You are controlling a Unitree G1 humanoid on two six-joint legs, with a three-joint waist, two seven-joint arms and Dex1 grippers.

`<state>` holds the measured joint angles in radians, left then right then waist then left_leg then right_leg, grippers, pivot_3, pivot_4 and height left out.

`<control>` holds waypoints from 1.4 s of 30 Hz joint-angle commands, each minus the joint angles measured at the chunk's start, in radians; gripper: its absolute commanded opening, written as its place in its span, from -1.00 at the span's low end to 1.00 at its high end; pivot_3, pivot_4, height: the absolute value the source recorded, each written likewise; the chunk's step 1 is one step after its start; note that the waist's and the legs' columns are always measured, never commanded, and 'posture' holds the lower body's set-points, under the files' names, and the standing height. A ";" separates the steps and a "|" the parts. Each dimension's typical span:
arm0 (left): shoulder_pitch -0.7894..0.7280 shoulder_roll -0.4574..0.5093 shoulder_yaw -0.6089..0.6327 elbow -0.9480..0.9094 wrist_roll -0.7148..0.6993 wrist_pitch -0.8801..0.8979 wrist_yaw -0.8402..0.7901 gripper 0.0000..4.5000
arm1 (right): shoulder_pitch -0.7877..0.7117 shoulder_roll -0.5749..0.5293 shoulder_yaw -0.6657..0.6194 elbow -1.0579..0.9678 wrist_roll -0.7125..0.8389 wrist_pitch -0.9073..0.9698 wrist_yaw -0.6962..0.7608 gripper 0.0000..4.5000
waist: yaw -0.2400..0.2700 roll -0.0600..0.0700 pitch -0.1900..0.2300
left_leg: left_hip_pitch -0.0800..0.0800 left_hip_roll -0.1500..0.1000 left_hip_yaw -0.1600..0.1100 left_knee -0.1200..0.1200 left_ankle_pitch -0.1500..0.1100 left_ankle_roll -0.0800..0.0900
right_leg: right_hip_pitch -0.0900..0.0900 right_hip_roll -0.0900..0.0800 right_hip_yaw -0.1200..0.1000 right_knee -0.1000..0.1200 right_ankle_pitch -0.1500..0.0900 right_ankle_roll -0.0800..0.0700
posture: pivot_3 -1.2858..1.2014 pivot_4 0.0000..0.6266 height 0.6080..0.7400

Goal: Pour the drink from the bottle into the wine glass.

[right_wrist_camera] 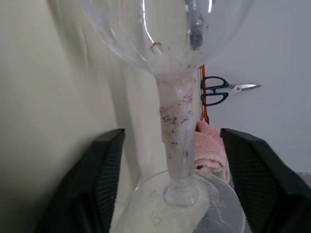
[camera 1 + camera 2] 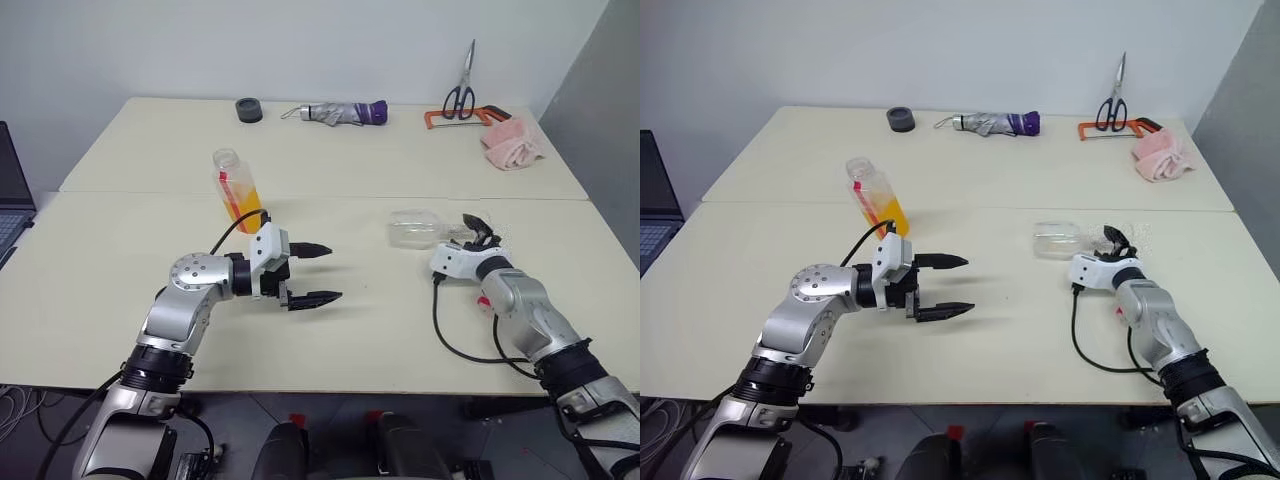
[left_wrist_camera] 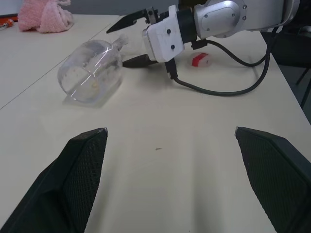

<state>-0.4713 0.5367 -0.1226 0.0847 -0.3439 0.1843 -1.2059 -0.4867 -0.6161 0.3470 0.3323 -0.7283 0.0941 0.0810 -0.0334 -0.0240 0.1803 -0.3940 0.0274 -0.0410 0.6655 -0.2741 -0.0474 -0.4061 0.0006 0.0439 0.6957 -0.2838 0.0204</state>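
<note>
Head views: the wine glass point(image 2: 415, 229) is lying on its side on the table point(image 2: 400, 170), right of centre, bowl toward the left and stem toward my right end effector point(image 2: 478, 232). I am bringing that end effector to the stem end because the glass must stand upright before anything can be poured. The bottle point(image 2: 238, 190) is standing upright at the left, far of my left end effector point(image 2: 309, 273), holding the drink point(image 2: 245, 208) in its lower half. I am keeping the left end effector fully spread and empty, near the bottle, presumably ready for pouring.

Left wrist view: the right end effector's fingers point(image 3: 127, 23) are sitting on either side of the stem, a gap showing.

Right wrist view: the stem is running between my two fingers point(image 1: 97, 174), touching neither. The right end effector is partly open and gripping nothing yet.
</note>
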 commanded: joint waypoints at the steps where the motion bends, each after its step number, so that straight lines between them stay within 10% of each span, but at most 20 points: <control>1: -0.013 -0.010 0.011 -0.010 -0.003 -0.017 0.012 1.00 | -0.030 0.008 -0.002 0.035 -0.018 -0.016 -0.031 -0.03 | 0.000 0.000 0.000 | 0.000 0.000 0.000 0.000 0.000 0.000 | 0.000 0.000 0.000 0.000 0.000 0.000 | 0.03 -0.52 1.00; 7: 0.010 -0.015 0.014 -0.025 -0.005 -0.012 0.028 1.00 | -0.063 0.025 -0.010 0.099 -0.007 -0.045 -0.069 -0.94 | -0.002 0.000 0.000 | 0.001 0.000 0.000 0.000 0.000 0.000 | 0.000 0.000 0.000 0.001 0.000 0.000 | 0.03 -0.52 1.00; 19: 0.146 0.016 0.167 -0.161 -0.065 0.117 0.219 1.00 | 0.026 0.317 -0.167 -0.214 0.470 -0.148 0.085 -0.95 | -0.016 0.000 0.000 | 0.001 0.002 -0.002 -0.001 0.000 0.000 | 0.000 0.000 0.000 0.001 0.000 0.000 | 0.03 -0.52 1.00; 29: 0.140 0.051 0.227 -0.310 -0.112 0.266 0.332 1.00 | -0.171 0.605 -0.209 0.249 0.702 -0.315 0.192 -0.95 | -0.009 0.000 0.000 | 0.001 0.001 -0.007 0.000 0.000 0.000 | 0.001 -0.002 -0.002 0.001 0.000 0.000 | 0.03 -0.52 1.00; 42: 0.113 0.065 0.224 -0.398 -0.147 0.371 0.394 1.00 | -0.096 0.557 -0.184 0.393 0.676 -0.406 0.335 -0.95 | -0.007 0.000 0.000 | 0.002 0.001 -0.007 -0.001 0.000 0.000 | 0.002 -0.002 -0.001 0.001 0.000 0.000 | 0.03 -0.52 1.00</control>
<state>-0.3584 0.5898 0.0813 -0.2913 -0.4749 0.5668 -0.8061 -0.6212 -0.0375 0.1476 0.7101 -0.0286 -0.3284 0.3954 -0.0409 -0.0238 0.1800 -0.3915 0.0281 -0.0480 0.6645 -0.2741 -0.0476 -0.4044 -0.0016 0.0429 0.6969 -0.2836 0.0201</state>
